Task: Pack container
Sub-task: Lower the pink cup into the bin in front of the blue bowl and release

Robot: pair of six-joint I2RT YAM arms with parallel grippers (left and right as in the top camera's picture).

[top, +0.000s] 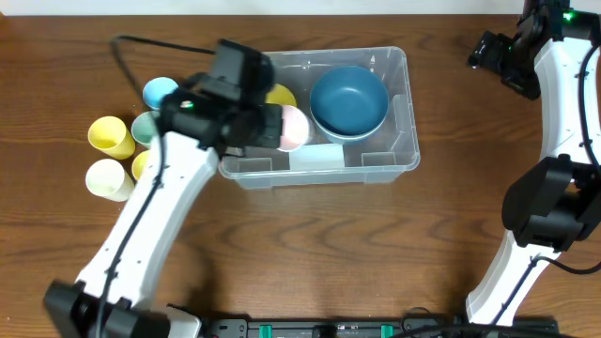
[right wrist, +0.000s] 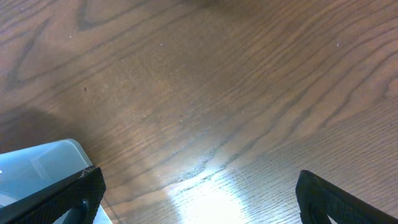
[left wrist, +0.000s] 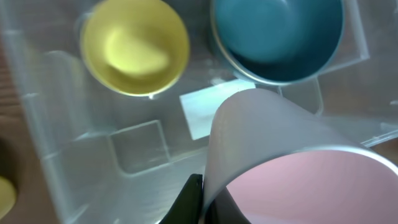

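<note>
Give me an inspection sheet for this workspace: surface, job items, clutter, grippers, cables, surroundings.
surface: wooden table, with a glare patch under the right arm.
job's things: clear container mid-table, holding a blue bowl and a yellow bowl; five loose cups on the table by its left end.
clutter: nothing seen.
grippers: left gripper shut on a pink cup, over the container's interior; right gripper open above bare wood, holding nothing.
cables: black cable attached to the left arm, looping in the air above it.
surroundings: nothing seen.
</note>
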